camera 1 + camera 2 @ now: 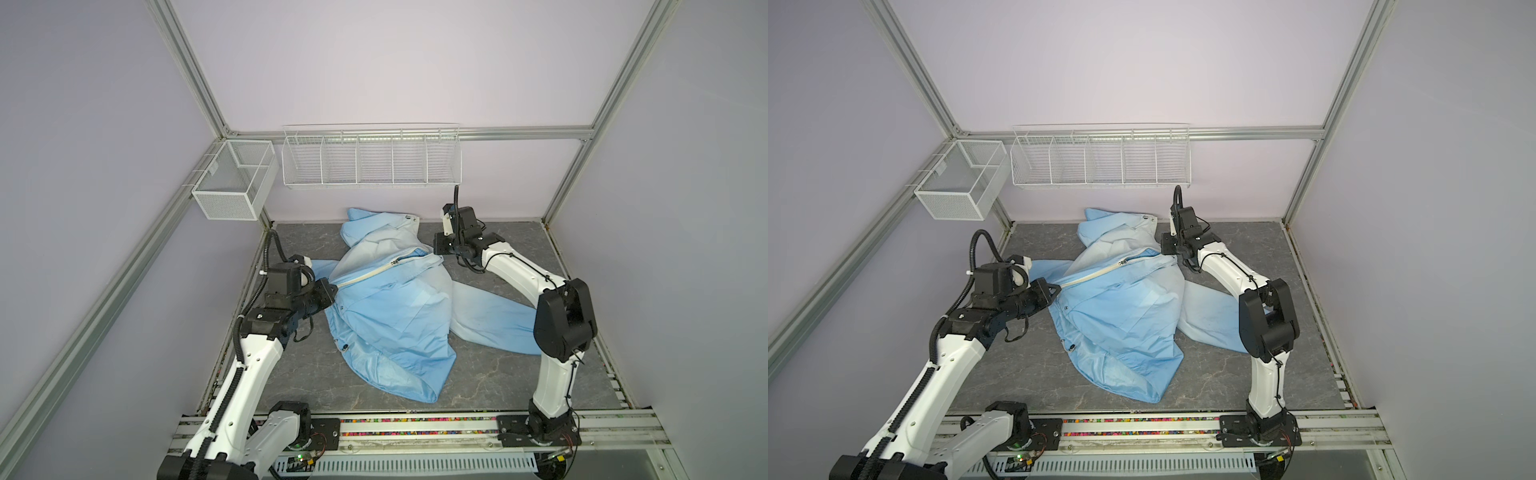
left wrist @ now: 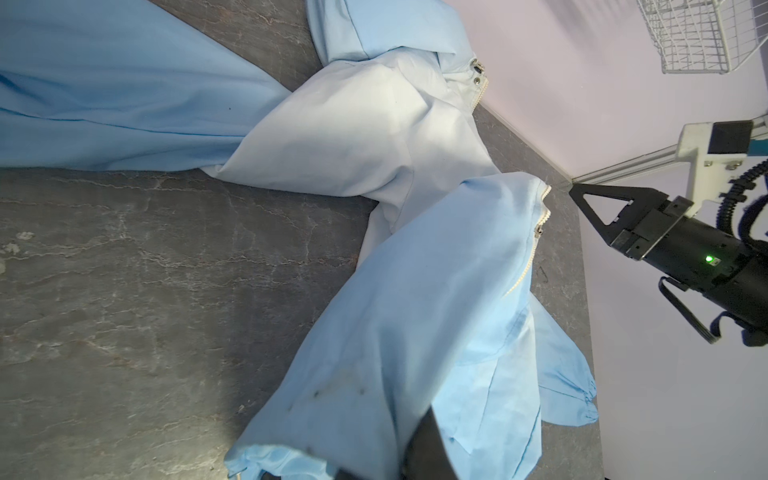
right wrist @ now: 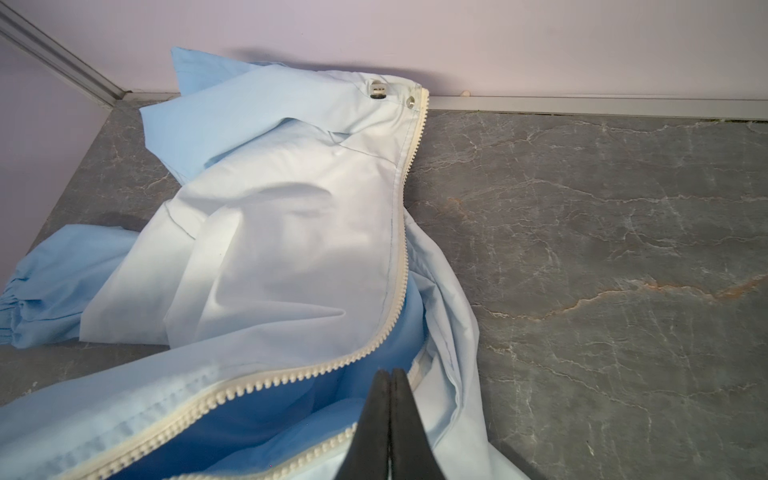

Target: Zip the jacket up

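The light-blue jacket (image 1: 390,316) (image 1: 1121,316) lies crumpled on the grey table, hood toward the back wall. Its cream zipper (image 1: 365,276) is closed from the hem up to the slider (image 1: 394,262) (image 2: 539,230); above that the two rows of teeth (image 3: 291,378) spread apart. My left gripper (image 1: 332,290) (image 1: 1055,288) is shut on the jacket at the hem end of the zipper, and fabric drapes over a dark finger (image 2: 428,453). My right gripper (image 3: 390,372) (image 1: 436,248) hovers shut and empty over the open collar end.
A white wire rack (image 1: 372,160) hangs on the back wall and a mesh bin (image 1: 235,178) on the left wall above the table. One sleeve (image 1: 494,316) spreads under the right arm; the other sleeve (image 1: 322,266) lies behind the left gripper. The arm bases sit on a front rail (image 1: 415,428).
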You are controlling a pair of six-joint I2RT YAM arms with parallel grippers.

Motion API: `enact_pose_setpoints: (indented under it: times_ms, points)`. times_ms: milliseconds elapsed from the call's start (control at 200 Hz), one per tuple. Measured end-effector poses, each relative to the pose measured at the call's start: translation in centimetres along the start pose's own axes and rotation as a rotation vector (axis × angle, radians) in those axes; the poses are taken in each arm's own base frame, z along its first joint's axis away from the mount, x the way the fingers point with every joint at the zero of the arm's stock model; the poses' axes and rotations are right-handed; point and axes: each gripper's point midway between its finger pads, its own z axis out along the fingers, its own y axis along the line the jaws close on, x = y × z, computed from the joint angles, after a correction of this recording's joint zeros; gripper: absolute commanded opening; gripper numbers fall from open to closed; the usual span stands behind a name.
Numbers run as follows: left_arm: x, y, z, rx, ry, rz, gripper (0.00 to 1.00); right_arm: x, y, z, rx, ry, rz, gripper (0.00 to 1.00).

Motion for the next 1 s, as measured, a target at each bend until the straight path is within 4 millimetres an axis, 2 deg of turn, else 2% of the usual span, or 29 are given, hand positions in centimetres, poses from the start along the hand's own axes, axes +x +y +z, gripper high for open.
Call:
enact_pose_setpoints:
  times_ms: [20, 95, 195, 265, 330, 385, 445, 640, 790, 845, 905, 1000]
  points:
    - [0.0, 0.1, 0.0, -0.004, -0.001, 0.000, 0.00, 0.0, 0.2, 0.0, -0.005, 0.001, -0.002, 0.10]
    - [0.0, 0.3, 0.1, -0.016, -0.001, -0.001, 0.00, 0.2, 0.6, 0.0, -0.025, 0.014, 0.015, 0.42]
    - [-0.1, 0.8, 0.3, -0.040, 0.000, 0.001, 0.00, -0.2, -0.3, 0.0, -0.059, 0.028, 0.083, 0.71]
    - [-0.1, 1.0, 0.3, -0.050, 0.000, 0.001, 0.00, -0.7, -2.2, 0.3, -0.071, 0.035, 0.146, 0.82]
    - [0.0, 1.1, 0.3, -0.054, 0.002, 0.002, 0.00, -1.1, -3.9, 1.3, -0.074, 0.049, 0.202, 0.86]
    - [0.0, 1.1, 0.3, -0.055, 0.003, 0.002, 0.00, -1.4, -5.1, 2.5, -0.080, 0.063, 0.237, 0.88]
    - [0.0, 1.1, 0.3, -0.054, 0.002, 0.002, 0.00, -1.3, -5.6, 4.1, -0.099, 0.083, 0.264, 0.91]
    - [0.4, 1.1, -0.2, -0.047, -0.005, 0.005, 0.00, 1.5, -4.3, 9.7, -0.190, 0.194, 0.356, 0.98]
    - [1.0, 1.3, -0.4, -0.043, 0.000, 0.004, 0.00, 3.5, -3.2, 13.4, -0.256, 0.251, 0.443, 0.98]
    - [1.2, 1.5, -0.3, -0.044, 0.005, 0.003, 0.00, 2.9, -2.6, 14.5, -0.295, 0.240, 0.466, 0.94]
    - [1.5, 1.7, -0.2, -0.048, 0.010, 0.001, 0.00, 2.0, -1.9, 15.4, -0.332, 0.218, 0.487, 0.84]
    - [1.8, 2.0, -0.1, -0.052, 0.019, -0.002, 0.00, 1.3, -0.6, 16.9, -0.398, 0.191, 0.536, 0.56]
